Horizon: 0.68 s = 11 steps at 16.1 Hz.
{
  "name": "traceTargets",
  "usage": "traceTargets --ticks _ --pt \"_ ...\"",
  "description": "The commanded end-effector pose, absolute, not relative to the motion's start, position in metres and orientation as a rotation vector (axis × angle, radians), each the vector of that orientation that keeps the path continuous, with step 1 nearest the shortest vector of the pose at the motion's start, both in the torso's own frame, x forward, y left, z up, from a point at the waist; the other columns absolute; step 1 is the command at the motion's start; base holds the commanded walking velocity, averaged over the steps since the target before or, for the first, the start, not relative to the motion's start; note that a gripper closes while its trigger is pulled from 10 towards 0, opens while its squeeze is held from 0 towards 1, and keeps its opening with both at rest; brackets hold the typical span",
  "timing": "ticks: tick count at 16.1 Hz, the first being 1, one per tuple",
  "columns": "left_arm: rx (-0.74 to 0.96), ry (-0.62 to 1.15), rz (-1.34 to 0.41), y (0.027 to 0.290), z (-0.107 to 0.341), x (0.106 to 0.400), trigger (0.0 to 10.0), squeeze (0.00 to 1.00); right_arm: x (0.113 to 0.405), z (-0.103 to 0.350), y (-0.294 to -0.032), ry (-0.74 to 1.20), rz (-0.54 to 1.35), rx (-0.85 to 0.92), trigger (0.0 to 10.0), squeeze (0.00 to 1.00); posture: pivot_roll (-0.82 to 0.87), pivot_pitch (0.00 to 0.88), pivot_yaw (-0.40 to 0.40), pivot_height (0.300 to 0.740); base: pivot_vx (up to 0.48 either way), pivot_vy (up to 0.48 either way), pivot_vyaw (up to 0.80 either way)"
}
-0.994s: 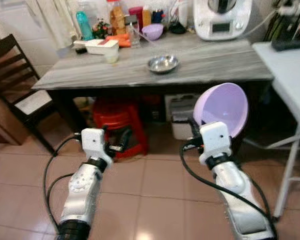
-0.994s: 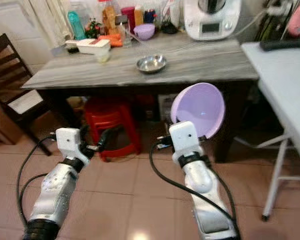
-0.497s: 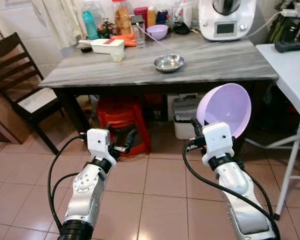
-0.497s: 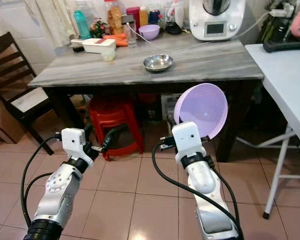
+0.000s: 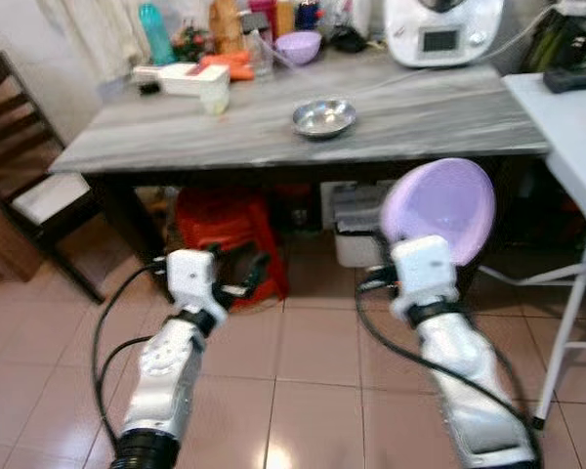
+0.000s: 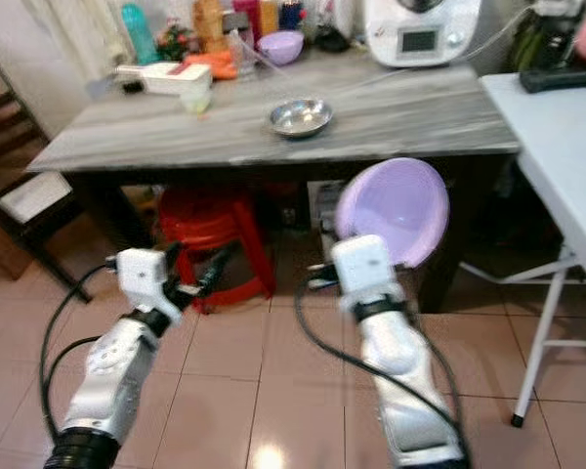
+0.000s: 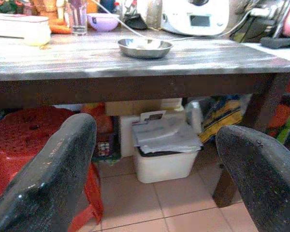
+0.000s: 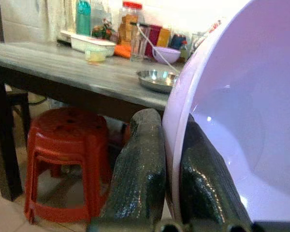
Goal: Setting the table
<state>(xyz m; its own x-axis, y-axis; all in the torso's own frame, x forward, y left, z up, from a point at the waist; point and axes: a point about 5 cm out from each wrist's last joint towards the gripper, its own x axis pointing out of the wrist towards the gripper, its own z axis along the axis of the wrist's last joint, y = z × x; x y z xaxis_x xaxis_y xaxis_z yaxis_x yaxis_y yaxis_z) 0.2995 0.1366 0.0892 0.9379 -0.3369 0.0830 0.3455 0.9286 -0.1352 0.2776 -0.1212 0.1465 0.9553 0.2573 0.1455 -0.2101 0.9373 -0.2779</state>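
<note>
I have the right gripper (image 8: 169,159) clamped on the rim of the lilac bowl (image 5: 439,207), one finger outside the wall and one inside, and the bowl stands on edge in the air in front of the surface (image 5: 273,137), above the level of its top and towards its right end. The left gripper (image 7: 154,164) is held in front of the surface too, higher than its top, jaws released and wide apart, holding nothing.

On the surface, a steel dish (image 5: 323,117) sits near the middle. Behind it along the wall stand a small purple bowl (image 5: 298,46), a glass (image 7: 78,17), bottles (image 5: 156,32), and a white kitchen machine (image 5: 442,31) at the right rear with a cable (image 5: 513,37) running off to the right. A long white container (image 5: 181,78) lies at the left rear.

Under the surface, a red stool (image 5: 230,230) stands just ahead of the left gripper, and a white bin (image 7: 164,152) sits beside it. A dark chair (image 5: 24,186) stands off the left end of the surface, and a white folding table (image 5: 571,127) stands close to its right end, beside the held bowl.
</note>
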Motion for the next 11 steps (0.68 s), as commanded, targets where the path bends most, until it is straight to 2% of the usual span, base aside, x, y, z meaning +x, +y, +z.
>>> traceTargets --ticks 1,11 --pt "-0.144 -0.072 -0.357 0.1345 0.0925 0.3017 10.0 0.00 0.2792 0.1510 -0.1247 -0.203 0.233 -0.274 10.0 0.00 -0.15 0.000 0.132 0.740 0.424 0.000 0.42" --pt "-0.156 -0.072 -0.360 0.1308 0.0914 0.3011 10.0 0.00 0.2796 0.1518 -0.1257 -0.206 0.234 -0.281 10.0 0.00 -0.15 0.000 0.130 0.740 0.429 0.000 0.50"
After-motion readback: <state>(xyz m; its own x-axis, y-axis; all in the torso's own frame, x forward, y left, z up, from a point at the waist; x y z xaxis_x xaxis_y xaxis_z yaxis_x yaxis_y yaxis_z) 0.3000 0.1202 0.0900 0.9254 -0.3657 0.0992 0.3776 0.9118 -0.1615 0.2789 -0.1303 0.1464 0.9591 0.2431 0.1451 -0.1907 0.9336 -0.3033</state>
